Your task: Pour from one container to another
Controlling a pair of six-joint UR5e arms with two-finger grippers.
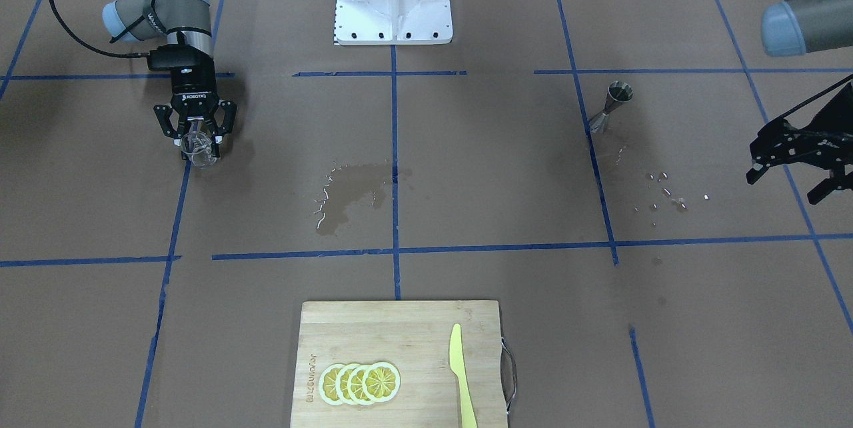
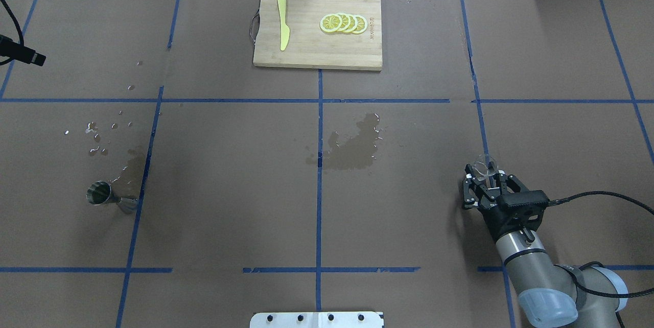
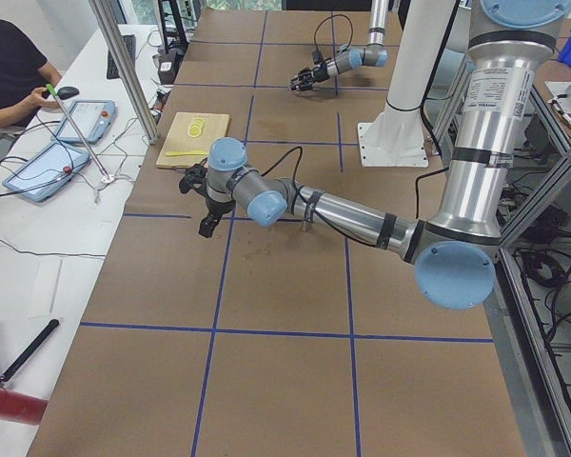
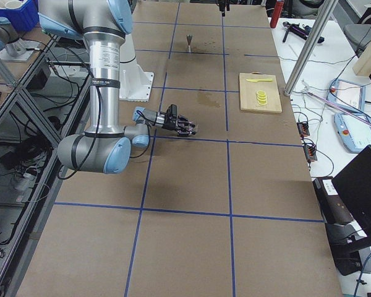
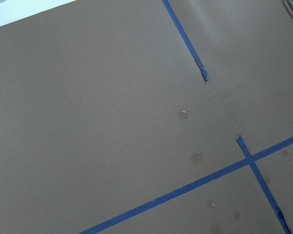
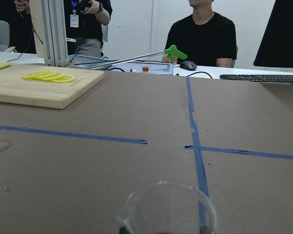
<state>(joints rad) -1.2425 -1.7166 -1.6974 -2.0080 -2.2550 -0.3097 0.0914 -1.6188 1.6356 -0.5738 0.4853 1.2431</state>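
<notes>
On the robot's right side of the brown paper-covered worktop [image 2: 409, 226]: held a small clear glass cup [image 2: 484, 166], pouring nothing now.

Found the right tool [image 2: 485, 177] clamped shut around the cup, low over the worktop; could not tell whether resting on it or just clear of it, nor make out any contents. Found the left tool [image 1: 781, 187] spread wide and empty, out at the worktop's left edge. Spotted the small steel double-cone jigger [image 2: 99, 192] upright on the left side, well apart from the cup, with scattered water drops [image 2: 93, 125] near it and a dark wet patch [image 2: 352, 146] around the middle. Judged the step as the set-down: source still gripped, about to be let go. Judged the next move to be opening the right tool to release the cup where it was.
</notes>
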